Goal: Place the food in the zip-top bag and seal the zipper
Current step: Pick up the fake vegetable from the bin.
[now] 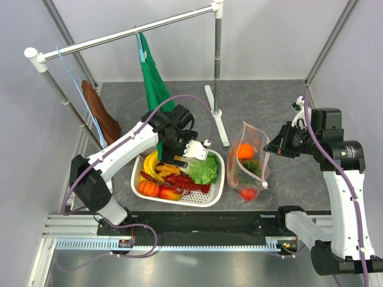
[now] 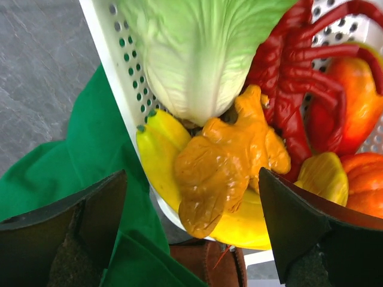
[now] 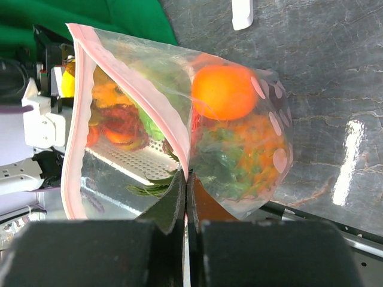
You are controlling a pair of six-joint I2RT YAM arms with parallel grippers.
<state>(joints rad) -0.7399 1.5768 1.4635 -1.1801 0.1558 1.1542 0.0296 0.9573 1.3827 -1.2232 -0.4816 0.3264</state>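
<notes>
The white perforated basket (image 1: pixel 219 184) holds food: bananas (image 1: pixel 149 161), a knobbly orange piece (image 2: pixel 227 161), green lettuce (image 1: pixel 203 169), a red lobster-like toy (image 2: pixel 299 78) and an orange pumpkin (image 1: pixel 147 188). My left gripper (image 1: pixel 173 149) is open and empty just above the orange piece and bananas (image 2: pixel 158 155); its gripper point in the wrist view (image 2: pixel 191 239) lies between wide-apart fingers. The zip-top bag (image 1: pixel 248 161) stands open right of the basket, holding an orange ball (image 3: pixel 224 91), greens and a red item (image 1: pixel 248 193). My right gripper (image 3: pixel 187 185) is shut on its pink zipper (image 3: pixel 78 119) rim.
A white clothes rack spans the back; its foot (image 1: pixel 216 113) stands between basket and bag. A green cloth (image 1: pixel 152 78) hangs from it behind my left gripper, and a brown cloth (image 1: pixel 102 116) hangs at the left. Grey walls close both sides.
</notes>
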